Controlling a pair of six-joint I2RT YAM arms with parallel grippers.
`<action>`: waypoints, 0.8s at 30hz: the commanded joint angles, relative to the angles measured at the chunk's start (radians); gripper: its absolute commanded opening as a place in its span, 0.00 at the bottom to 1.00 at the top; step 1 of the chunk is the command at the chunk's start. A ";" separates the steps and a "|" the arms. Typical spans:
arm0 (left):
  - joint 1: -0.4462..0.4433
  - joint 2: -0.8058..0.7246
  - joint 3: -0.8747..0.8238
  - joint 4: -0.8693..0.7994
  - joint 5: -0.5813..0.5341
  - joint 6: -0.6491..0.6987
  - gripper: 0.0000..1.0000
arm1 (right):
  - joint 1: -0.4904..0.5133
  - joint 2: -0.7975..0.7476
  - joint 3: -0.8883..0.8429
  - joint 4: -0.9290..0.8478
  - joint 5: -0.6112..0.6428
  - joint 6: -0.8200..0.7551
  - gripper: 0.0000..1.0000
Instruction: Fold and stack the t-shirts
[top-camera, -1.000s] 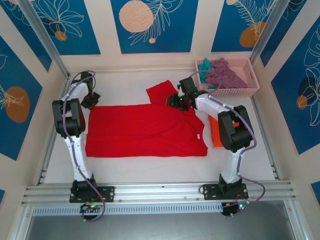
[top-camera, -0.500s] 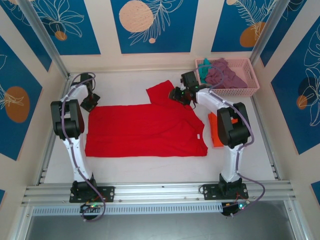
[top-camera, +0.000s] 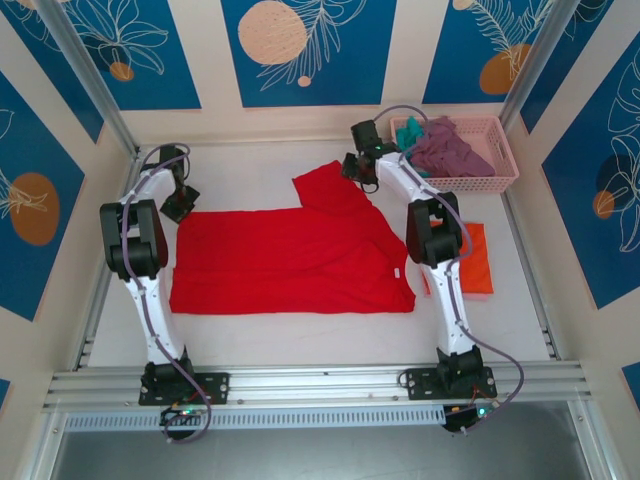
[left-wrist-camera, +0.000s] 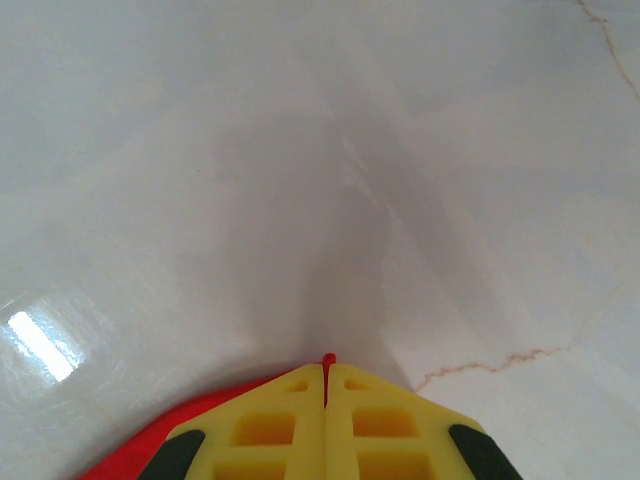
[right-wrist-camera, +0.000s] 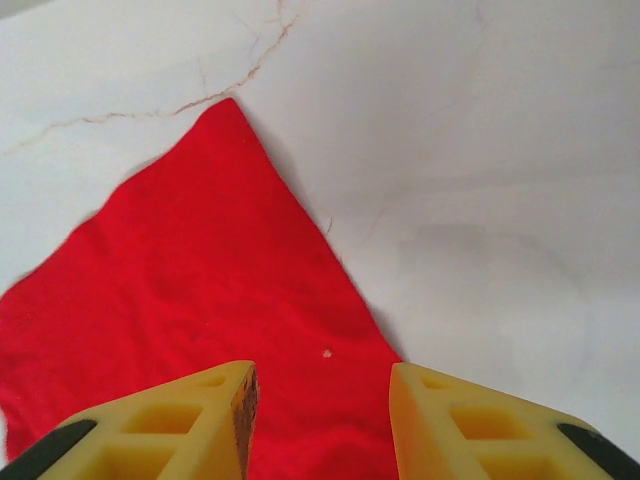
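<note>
A bright red t-shirt (top-camera: 290, 260) lies spread flat in the middle of the table, one sleeve (top-camera: 325, 185) pointing toward the back. My left gripper (top-camera: 180, 205) sits at its far left corner. In the left wrist view its yellow fingers (left-wrist-camera: 380, 420) are shut on a thin pinch of red cloth (left-wrist-camera: 327, 358). My right gripper (top-camera: 355, 168) hovers open over the sleeve's far edge, with the red cloth (right-wrist-camera: 200, 290) under its spread fingers (right-wrist-camera: 225, 400). An orange t-shirt (top-camera: 475, 258) lies folded at the right. Purple (top-camera: 450, 150) and teal (top-camera: 408, 135) t-shirts sit in the basket.
The pink lattice basket (top-camera: 455, 185) stands at the back right corner, close to the right of my right gripper. White marbled table (top-camera: 300, 325) runs in front of the red shirt. Metal frame posts and walls close in both sides.
My right arm has swung back from the shirt's neck area to the sleeve's far edge, uncovering the orange t-shirt. The left gripper stays put, pinching the red cloth.
</note>
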 joint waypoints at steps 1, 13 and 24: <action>0.009 -0.027 -0.011 -0.013 0.011 0.028 0.00 | 0.009 0.057 0.087 -0.125 0.045 -0.082 0.41; 0.009 -0.022 -0.012 -0.008 0.031 0.028 0.00 | 0.023 0.163 0.159 -0.199 0.047 -0.212 0.41; 0.009 -0.017 -0.011 -0.003 0.039 0.026 0.00 | 0.048 0.211 0.198 -0.294 0.063 -0.324 0.19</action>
